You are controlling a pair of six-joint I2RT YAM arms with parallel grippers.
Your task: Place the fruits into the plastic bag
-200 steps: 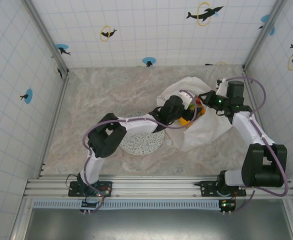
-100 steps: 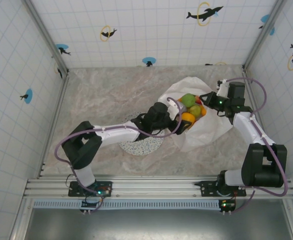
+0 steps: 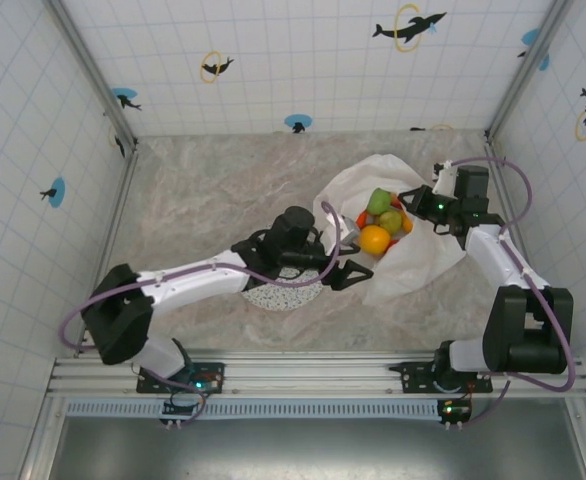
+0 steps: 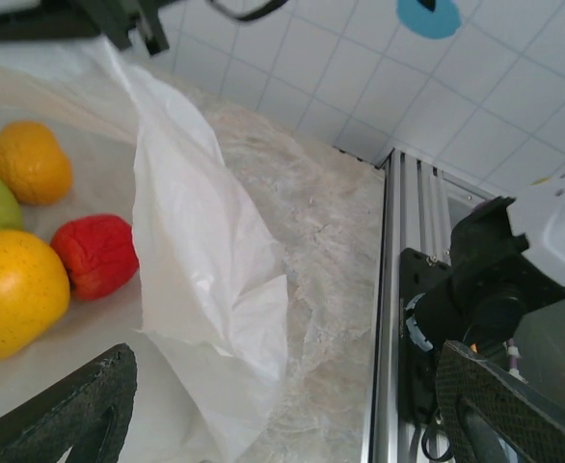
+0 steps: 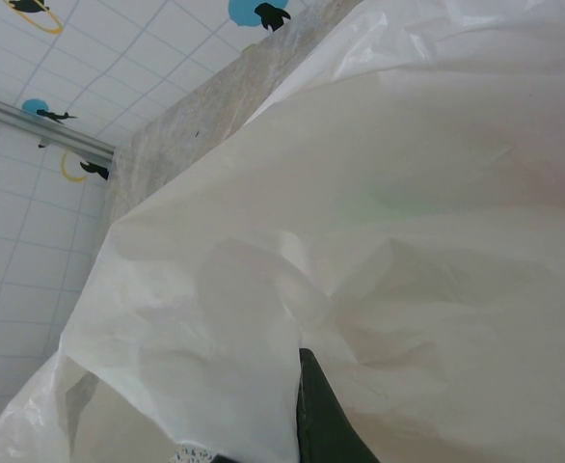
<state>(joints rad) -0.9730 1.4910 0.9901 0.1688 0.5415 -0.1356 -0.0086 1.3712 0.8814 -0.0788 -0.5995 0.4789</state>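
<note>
A round speckled grey plate (image 3: 288, 297) lies on the marble-patterned desk (image 3: 203, 190) in front of me, in its near half and well apart from the white tiled walls (image 3: 273, 60) that close the desk in on three sides. Dolphin stickers (image 3: 409, 25), some ringed in yellow and some set on blue discs, dot those tiles. One blue disc (image 3: 298, 123) sits low on the far wall just above the desk's edge, while a ribbed aluminium rail (image 3: 313, 375) runs along the near edge below me.
</note>
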